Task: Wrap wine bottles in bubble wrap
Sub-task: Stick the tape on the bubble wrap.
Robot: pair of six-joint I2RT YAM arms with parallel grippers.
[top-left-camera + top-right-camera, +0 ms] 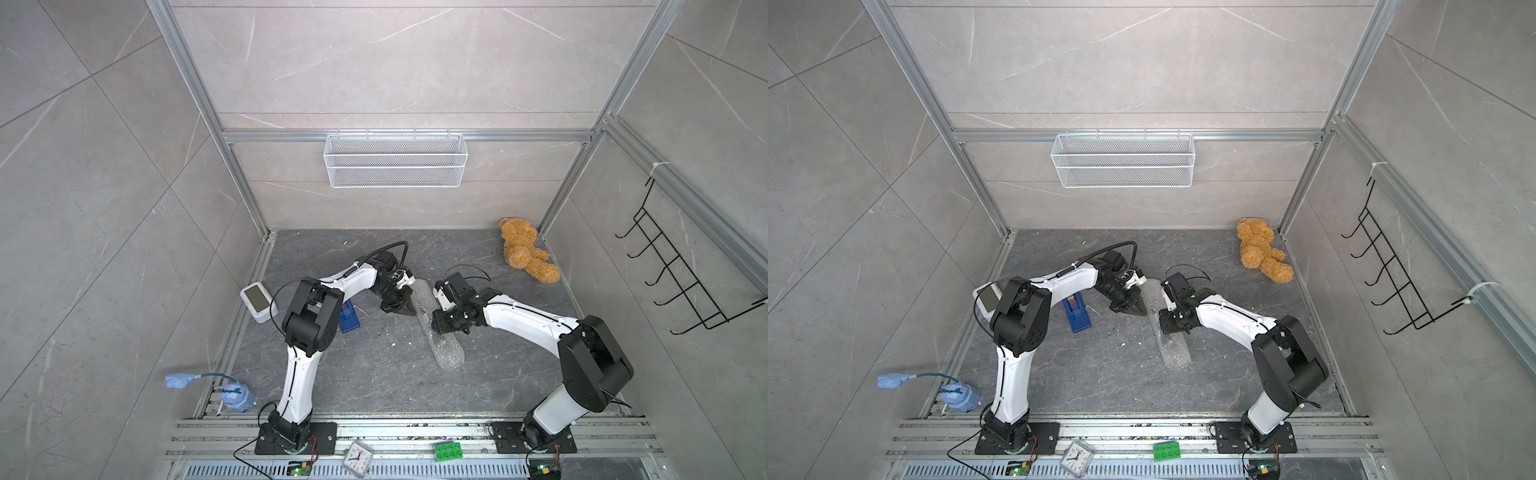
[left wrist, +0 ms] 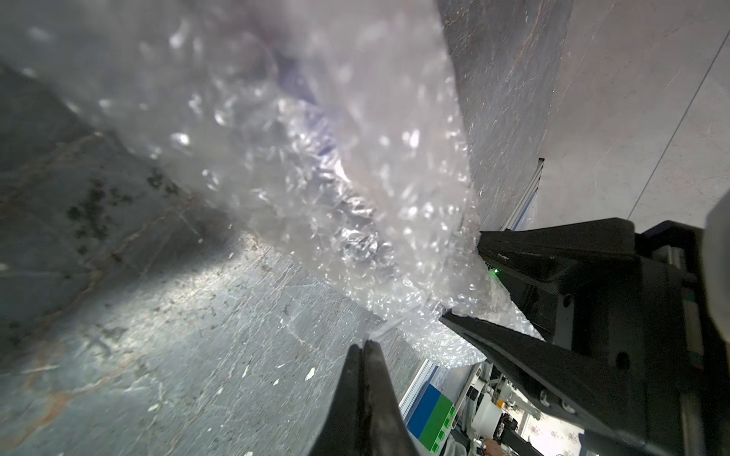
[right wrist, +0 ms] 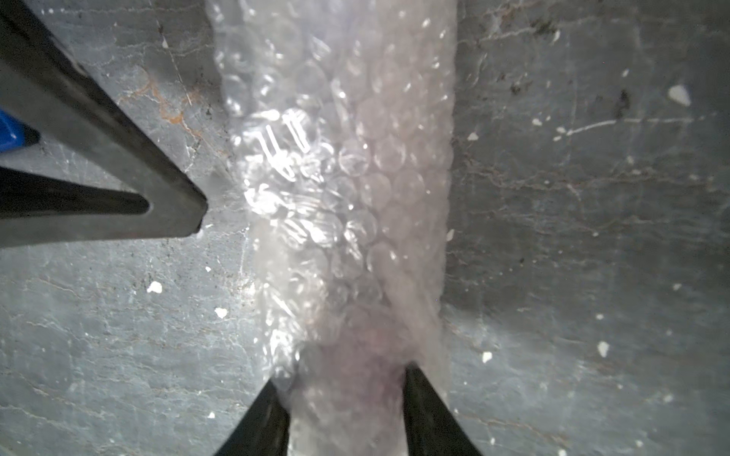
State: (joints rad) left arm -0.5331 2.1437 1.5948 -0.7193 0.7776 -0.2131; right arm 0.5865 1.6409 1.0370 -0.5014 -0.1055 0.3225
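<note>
The bottle (image 3: 379,351) is buried in the rolled wrap (image 3: 347,177). The right wrist view gives only a purplish smear of it, and in both top views it cannot be made out at all. Close to the left wrist lens the wrap goes to blur. The right claw (image 3: 343,379) has its fingers cut off by the picture's edge, and whether they squeeze the roll or merely flank it cannot be told. In a top view the left arm (image 1: 313,316) covers part of a blue box (image 1: 348,320) at the roll's 9 o'clock. Farther out that way, in a top view, a white device (image 1: 986,301) sits half behind the same elbow.
</note>
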